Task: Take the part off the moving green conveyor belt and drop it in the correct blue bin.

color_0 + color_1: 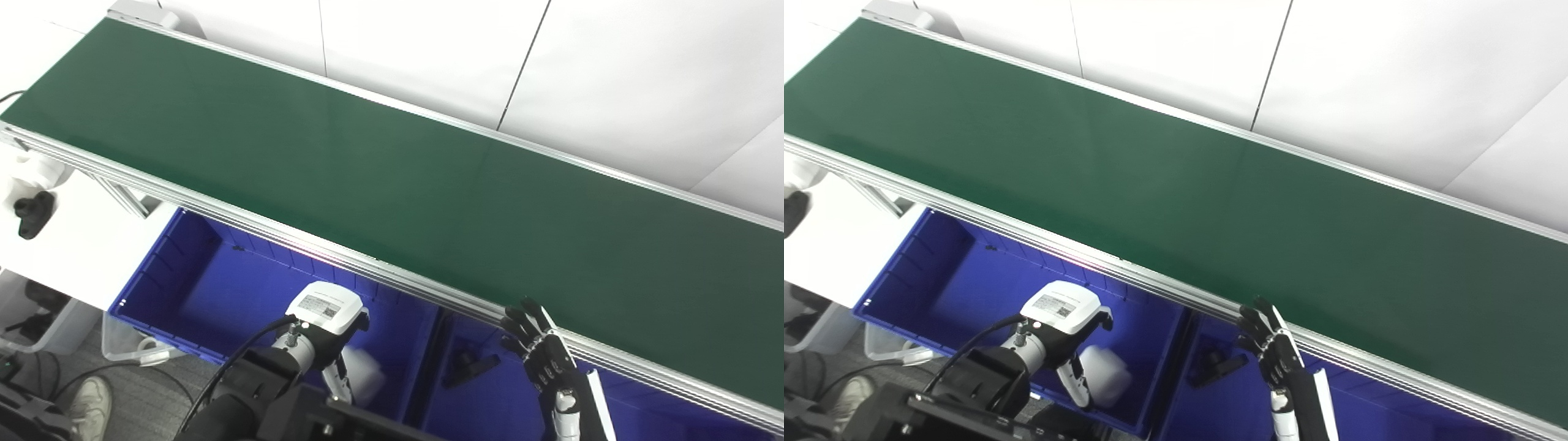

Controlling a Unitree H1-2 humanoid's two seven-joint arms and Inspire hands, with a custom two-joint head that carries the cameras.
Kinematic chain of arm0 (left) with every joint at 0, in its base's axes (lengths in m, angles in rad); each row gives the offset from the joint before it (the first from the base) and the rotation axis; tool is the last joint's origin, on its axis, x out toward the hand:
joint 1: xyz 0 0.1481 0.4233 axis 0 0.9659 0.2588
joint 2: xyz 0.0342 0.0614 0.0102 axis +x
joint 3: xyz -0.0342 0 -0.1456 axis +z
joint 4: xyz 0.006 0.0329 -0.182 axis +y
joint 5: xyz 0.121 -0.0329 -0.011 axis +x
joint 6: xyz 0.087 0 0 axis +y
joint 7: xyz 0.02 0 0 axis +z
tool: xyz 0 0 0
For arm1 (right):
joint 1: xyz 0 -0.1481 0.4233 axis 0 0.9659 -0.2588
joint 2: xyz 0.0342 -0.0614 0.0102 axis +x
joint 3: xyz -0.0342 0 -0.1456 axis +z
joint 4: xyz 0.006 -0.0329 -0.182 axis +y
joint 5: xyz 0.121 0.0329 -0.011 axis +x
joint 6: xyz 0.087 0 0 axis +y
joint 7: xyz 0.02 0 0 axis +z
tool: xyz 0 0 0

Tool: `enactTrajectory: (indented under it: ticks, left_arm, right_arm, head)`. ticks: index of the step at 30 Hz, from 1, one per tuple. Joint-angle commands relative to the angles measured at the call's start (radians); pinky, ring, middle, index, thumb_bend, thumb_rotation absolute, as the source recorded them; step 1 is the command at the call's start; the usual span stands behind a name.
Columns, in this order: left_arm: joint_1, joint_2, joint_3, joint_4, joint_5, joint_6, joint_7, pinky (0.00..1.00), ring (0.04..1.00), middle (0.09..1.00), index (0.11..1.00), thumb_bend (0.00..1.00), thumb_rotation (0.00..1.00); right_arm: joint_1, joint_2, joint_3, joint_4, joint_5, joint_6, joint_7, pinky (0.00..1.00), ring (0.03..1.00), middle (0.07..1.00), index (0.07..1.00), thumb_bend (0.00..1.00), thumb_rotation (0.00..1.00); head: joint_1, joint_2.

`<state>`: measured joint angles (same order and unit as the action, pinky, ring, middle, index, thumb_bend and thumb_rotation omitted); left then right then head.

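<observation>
The green conveyor belt (392,177) runs from upper left to lower right, and no part shows on it. Below its near rail stand two blue bins. My left hand (327,318) hangs over the left bin (202,288) with its fingers spread, holding nothing. A blurred white part (1105,370) sits just under that hand inside the left bin; whether it rests on the floor I cannot tell. My right hand (542,352) is open with fingers extended, beside the belt's near rail and above the right bin (490,398). A black part (468,367) lies in the right bin.
The belt's aluminium rail (367,263) overhangs the far side of both bins. On the white table (79,245) at the left lies a black object (33,211). A clear plastic tub (131,349) and a shoe (92,398) are on the floor at lower left.
</observation>
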<state>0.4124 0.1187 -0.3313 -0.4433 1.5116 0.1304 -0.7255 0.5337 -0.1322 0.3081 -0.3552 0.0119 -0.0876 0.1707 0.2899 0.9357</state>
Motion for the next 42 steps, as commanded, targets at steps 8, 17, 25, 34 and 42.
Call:
enactTrajectory:
  ticks: [8,17,25,34,42]
  left_arm:
    - [-0.008,-0.016,0.003,-0.031,0.002,0.003,0.002,0.71,0.77,0.809,0.774,0.84,0.45]
    - [0.02,-0.016,0.028,-0.12,-0.187,-0.023,0.1,0.62,0.671,0.729,0.726,0.82,0.38]
    - [-0.056,-0.036,0.102,-0.49,-0.775,0.172,-0.101,0.47,0.599,0.667,0.708,0.73,0.42]
    - [-0.052,-0.131,0.301,-0.356,-1.491,0.042,0.123,0.48,0.552,0.598,0.613,0.67,0.26]
    - [0.018,-0.035,0.287,0.101,-1.296,-0.586,0.289,0.59,0.703,0.719,0.661,0.71,0.27]
  right_arm:
    - [-0.006,-0.003,-0.001,-0.029,0.007,0.006,0.012,0.82,0.866,0.873,0.926,0.89,0.97]
    - [-0.001,-0.003,0.007,-0.029,-0.005,0.009,0.013,0.81,0.866,0.877,0.93,0.89,0.98]
    - [0.005,0.027,0.031,-0.032,-0.059,0.026,-0.004,0.8,0.86,0.879,0.928,0.87,0.98]
    - [-0.003,0.119,0.107,0.021,-0.144,0.023,-0.033,0.87,0.909,0.901,0.94,0.85,0.97]
    - [-0.025,0.207,0.161,0.108,-0.212,-0.007,-0.077,0.86,0.929,0.928,0.953,0.82,0.98]
  head:
    - [-0.004,-0.001]
    - [-0.044,0.003]
    - [-0.173,0.002]
    - [-0.503,-0.025]
    - [-0.679,-0.046]
